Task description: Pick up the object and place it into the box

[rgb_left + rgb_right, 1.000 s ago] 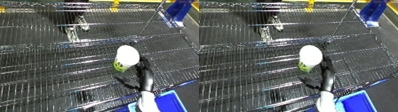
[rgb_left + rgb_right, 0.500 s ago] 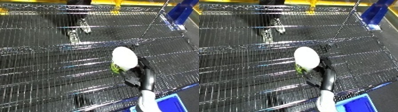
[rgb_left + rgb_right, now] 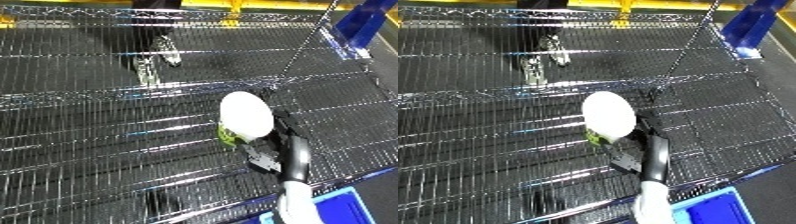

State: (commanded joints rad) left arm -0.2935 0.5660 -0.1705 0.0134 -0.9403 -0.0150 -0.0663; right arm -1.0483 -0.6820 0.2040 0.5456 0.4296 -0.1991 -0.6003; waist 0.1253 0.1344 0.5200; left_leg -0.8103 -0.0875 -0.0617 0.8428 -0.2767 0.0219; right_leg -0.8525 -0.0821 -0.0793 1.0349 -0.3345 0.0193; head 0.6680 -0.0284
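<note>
The cup [image 3: 245,116], white with a green print low on its side, is held by the right hand [image 3: 272,150], whose black fingers are curled around its lower part; its white top is turned toward the camera, and it seems to be lifted a little above the wire shelf [image 3: 98,150], though I cannot tell for sure whether it is clear of the wires. So I judge that the pick-up is done or almost done, and the placing is what remains. The blue bin [image 3: 342,210] shows only as a corner at the near right edge, just below the right forearm, so the cup must come back toward the robot and to the right before it is let go. The left hand is in no view. The shelf is of shiny metal wire and fills most of the scene; its levels run across from left to right. Through the wires, at the far left, a dark floor shows. At the far right stands a blue post [image 3: 364,25], and along the far edge runs a yellow strip [image 3: 266,5].
</note>
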